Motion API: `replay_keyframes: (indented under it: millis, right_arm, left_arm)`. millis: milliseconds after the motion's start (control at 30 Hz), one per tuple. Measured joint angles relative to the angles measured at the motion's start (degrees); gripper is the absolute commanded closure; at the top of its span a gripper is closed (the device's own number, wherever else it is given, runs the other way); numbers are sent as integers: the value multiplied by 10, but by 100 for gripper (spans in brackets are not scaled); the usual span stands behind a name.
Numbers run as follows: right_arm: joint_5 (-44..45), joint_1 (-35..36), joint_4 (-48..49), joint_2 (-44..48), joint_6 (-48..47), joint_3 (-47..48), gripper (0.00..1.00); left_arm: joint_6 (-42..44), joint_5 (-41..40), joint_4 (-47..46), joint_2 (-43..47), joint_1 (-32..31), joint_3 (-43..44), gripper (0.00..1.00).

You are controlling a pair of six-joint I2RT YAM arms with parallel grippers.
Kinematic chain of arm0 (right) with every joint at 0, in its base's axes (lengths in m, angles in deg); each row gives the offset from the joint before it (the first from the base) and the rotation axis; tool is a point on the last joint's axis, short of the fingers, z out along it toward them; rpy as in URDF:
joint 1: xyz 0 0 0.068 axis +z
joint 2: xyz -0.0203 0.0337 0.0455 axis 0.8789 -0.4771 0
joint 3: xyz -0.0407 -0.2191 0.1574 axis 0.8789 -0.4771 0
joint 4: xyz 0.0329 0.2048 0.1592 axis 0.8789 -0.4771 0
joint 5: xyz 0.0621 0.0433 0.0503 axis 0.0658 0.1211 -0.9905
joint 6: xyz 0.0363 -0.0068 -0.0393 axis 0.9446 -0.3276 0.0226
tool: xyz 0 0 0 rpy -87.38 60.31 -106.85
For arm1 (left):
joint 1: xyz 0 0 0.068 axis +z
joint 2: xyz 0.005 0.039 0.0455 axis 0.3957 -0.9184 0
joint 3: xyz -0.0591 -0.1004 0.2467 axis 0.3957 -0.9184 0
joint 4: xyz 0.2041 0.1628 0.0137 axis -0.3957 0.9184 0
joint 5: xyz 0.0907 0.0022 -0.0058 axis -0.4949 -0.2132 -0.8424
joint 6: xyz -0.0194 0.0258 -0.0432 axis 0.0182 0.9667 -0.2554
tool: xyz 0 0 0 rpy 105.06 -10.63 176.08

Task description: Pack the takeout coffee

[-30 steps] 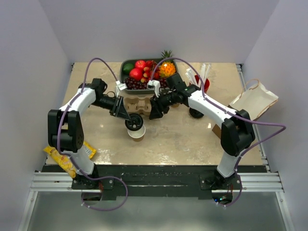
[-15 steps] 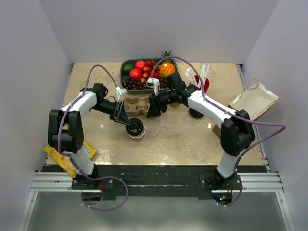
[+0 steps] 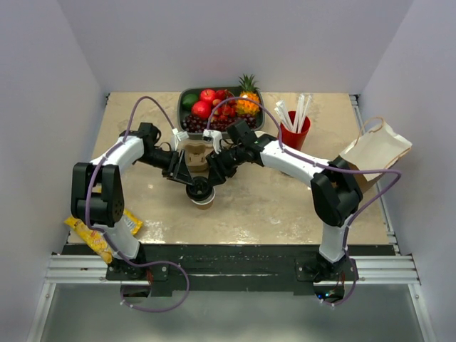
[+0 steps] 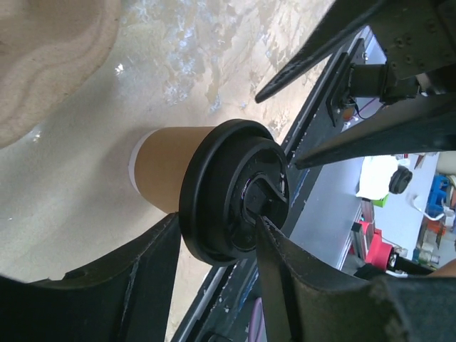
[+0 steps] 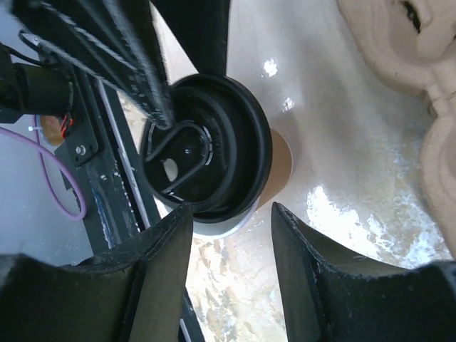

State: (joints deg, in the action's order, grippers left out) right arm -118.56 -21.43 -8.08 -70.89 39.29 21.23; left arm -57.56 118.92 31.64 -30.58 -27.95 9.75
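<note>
The takeout coffee [image 3: 202, 194] is a kraft-brown cup standing on the table with its black lid [image 4: 231, 189] on top. In the left wrist view my left gripper [image 4: 217, 221] stands partly open astride the lid's edge. One of its fingertips [image 4: 265, 231] rests on the lid's top and the other lies beside the rim. My right gripper [image 5: 230, 208] is open just short of the lid [image 5: 214, 142], with nothing between its fingers. From above, the left gripper [image 3: 188, 177] and the right gripper [image 3: 214, 175] flank the cup from behind.
The tan cardboard cup carrier [image 3: 194, 154] lies just behind the cup. A tray of fruit [image 3: 217, 107] stands at the back. A red cup of white straws [image 3: 294, 132] and a paper bag [image 3: 375, 149] are to the right. A yellow snack packet [image 3: 100, 235] lies near the left base.
The left gripper lowered the black lid onto the open cup and its jaws have spread. The right arm swung left from the carrier to the cup.
</note>
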Motion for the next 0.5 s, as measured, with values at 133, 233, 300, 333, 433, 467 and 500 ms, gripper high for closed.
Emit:
replay_keyframes:
  millis: [133,233,300,333,433,467,500]
  right_arm:
    - [2,0,0,-14,9,0,48]
    - [2,0,5,-14,14,0,49]
    - [1,0,8,-14,18,0,49]
    - [0,0,8,-14,19,0,49]
    - [-2,0,10,-14,23,0,49]
    - [-3,0,10,-14,23,0,49]
    - [-4,0,10,-14,24,0,49]
  left_arm:
    - [0,-6,-4,0,0,0,48]
    - [0,-12,-8,3,0,-1,49]
    - [0,-19,-10,9,-2,-3,49]
    - [0,-22,-11,11,-3,-3,49]
    - [0,-31,-14,21,-10,-6,49]
    - [0,-36,-14,25,-12,-7,49]
    - [0,-40,-14,29,-15,-7,49]
